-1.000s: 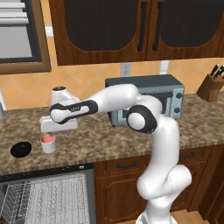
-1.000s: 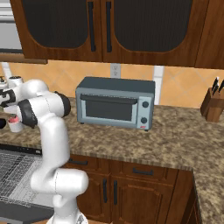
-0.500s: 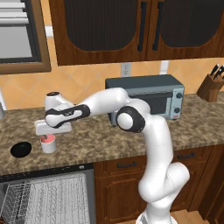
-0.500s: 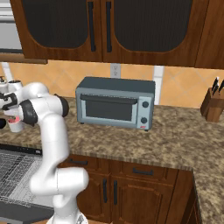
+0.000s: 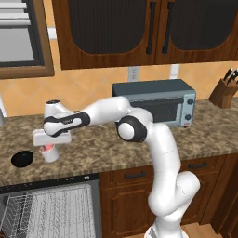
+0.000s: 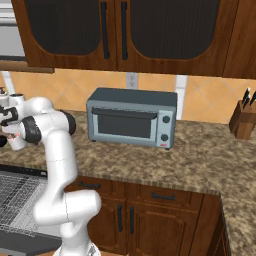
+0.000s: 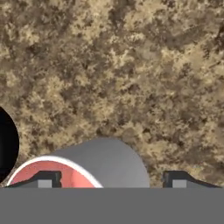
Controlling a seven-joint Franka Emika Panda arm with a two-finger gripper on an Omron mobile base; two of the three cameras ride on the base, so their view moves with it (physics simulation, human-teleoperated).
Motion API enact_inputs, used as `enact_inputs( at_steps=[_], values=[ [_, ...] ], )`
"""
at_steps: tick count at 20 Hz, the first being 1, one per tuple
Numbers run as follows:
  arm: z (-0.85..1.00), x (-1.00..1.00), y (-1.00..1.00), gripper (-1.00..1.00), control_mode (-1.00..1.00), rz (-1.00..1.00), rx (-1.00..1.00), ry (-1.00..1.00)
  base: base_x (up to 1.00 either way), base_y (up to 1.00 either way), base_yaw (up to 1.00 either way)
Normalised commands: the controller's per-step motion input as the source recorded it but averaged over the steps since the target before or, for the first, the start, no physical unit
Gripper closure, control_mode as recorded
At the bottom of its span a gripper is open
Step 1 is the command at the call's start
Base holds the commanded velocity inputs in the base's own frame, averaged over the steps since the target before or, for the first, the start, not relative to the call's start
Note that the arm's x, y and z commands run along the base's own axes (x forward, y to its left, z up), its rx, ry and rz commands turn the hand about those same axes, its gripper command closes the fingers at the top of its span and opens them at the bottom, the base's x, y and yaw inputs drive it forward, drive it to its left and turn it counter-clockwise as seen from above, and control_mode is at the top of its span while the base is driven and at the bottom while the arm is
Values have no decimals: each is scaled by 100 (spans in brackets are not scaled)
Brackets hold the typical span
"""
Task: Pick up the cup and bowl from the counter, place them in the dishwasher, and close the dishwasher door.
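Note:
The white cup (image 5: 50, 154) with its pinkish-red inside leans to the left on the speckled counter (image 5: 97, 151), left of the arm. My gripper (image 5: 49, 148) has come down over it and is open. In the hand view the cup (image 7: 109, 159) lies between my fingertips: the left fingertip (image 7: 42, 179) is over the red inside, and the right fingertip (image 7: 178, 179) is outside the wall with a gap. The black bowl (image 5: 22, 159) (image 7: 6, 144) lies just left of the cup. Below the counter's edge the dishwasher (image 5: 51, 209) is open, its wire rack showing and its door (image 6: 25, 243) folded down.
A grey-blue toaster oven (image 5: 155, 102) (image 6: 132, 117) stands at the back of the counter behind the arm. A knife block (image 5: 225, 90) (image 6: 243, 120) is at the far right. Dark wood cabinets hang above, and drawers run below the counter.
The hand has swung a little left and dropped from above the cup down onto it. The cup has tipped to the left; the bowl has not moved.

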Motion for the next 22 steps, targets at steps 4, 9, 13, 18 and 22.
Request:
enact_inputs(
  at_steps=[4, 9, 13, 18, 22],
  values=[
    [-27, -48, 1, 100, -100, -2, 9, 3, 0, 0, 0],
    [-2, -48, 3, 100, -100, -7, 0, 0, 0, 0, 0],
    [3, -100, -21, 100, -100, -22, 7, -10, 0, 0, 0],
    [4, -100, 0, 100, -100, -12, 0, -11, 0, 0, 0],
    [-5, -100, 17, 100, -100, 0, -5, 0, 0, 0, 0]
  ],
)
